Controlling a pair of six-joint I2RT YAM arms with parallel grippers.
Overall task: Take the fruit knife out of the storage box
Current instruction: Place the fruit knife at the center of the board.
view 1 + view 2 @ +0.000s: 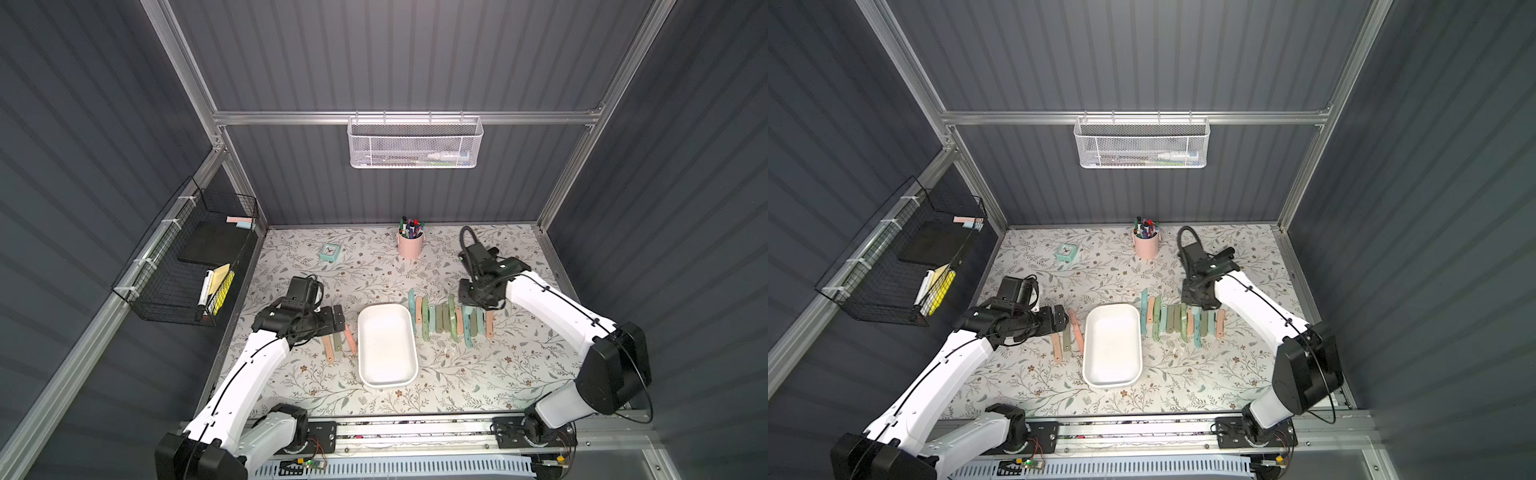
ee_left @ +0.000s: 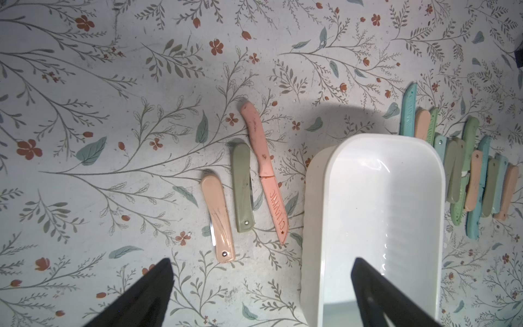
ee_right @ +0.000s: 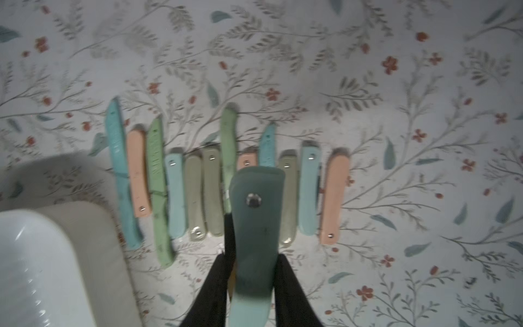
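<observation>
Between the closed fingers of the right gripper (image 3: 254, 243): teal fruit knife (image 3: 256, 203), clamped and held in the air over a row of knives (image 1: 451, 322). Just left of that row, white storage box (image 1: 360, 345) on the floral table (image 1: 498, 374). Beyond the box, by three more knives (image 2: 243, 186), left gripper (image 2: 262, 271), fingers spread wide, holding nothing.

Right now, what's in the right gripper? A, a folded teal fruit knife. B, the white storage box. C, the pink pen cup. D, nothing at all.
A: in the right wrist view the right gripper is shut on a folded teal fruit knife, held over the row of knives.
</observation>
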